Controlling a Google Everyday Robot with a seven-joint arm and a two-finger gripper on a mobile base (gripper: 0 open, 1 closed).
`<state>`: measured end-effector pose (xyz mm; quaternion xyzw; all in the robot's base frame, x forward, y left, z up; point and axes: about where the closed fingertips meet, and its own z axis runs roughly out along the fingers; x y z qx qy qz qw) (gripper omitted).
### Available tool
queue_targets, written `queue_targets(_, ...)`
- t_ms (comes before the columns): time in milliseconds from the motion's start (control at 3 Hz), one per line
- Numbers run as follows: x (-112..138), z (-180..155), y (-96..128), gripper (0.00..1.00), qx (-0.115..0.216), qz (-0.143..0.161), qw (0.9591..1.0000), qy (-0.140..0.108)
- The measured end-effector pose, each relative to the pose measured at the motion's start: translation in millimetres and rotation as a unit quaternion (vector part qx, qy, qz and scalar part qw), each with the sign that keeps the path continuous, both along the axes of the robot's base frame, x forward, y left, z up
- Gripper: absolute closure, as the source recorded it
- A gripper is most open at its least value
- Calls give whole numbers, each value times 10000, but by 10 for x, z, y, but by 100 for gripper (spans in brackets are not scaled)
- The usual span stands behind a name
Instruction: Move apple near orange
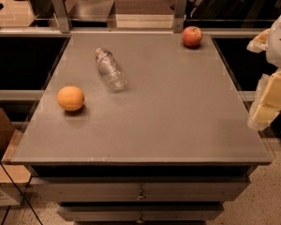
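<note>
**Apple and orange on opposite sides, bottle lying between**

A clear, crumpled plastic water bottle [111,69] lies on its side in the left-centre of the flat grey tabletop [178,116], its capped end pointing towards the far edge. It sits roughly on the line between the 2 fruits, nearer to the round, smooth orange fruit [70,98] and not touching it. The orange rests near the table's left edge, about halfway along its depth.

The small round red apple with yellowish patches [192,36] stands at the far right corner, close to the back edge and well apart from both the orange and the bottle.

The white and pale-yellow gripper [268,90] hangs off the table's right side, outside the edge and apart from every object. It is released; nothing shows in its grasp.

The rest of the tabletop is matt and bare. Below its front edge are 2 pale drawer fronts [140,191], each with a small central handle.

Behind the table, 2 grey metal posts [59,6] hold a glass panel, with a wood-toned floor beyond. A brown cardboard box [2,130] sits low on the left, and thin black cables run past it. The floor [267,205] at the front is speckled and light.
</note>
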<state>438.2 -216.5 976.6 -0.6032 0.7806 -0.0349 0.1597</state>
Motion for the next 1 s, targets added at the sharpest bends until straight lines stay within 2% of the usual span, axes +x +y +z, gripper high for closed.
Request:
queue_targets(333,0,0,0,0,0,0,10000,0)
queue_targets(667,359,100,-38,0,522,-137,9981,-303)
queue_targets(1000,515,191,-12,0,728,-132,9962,-452)
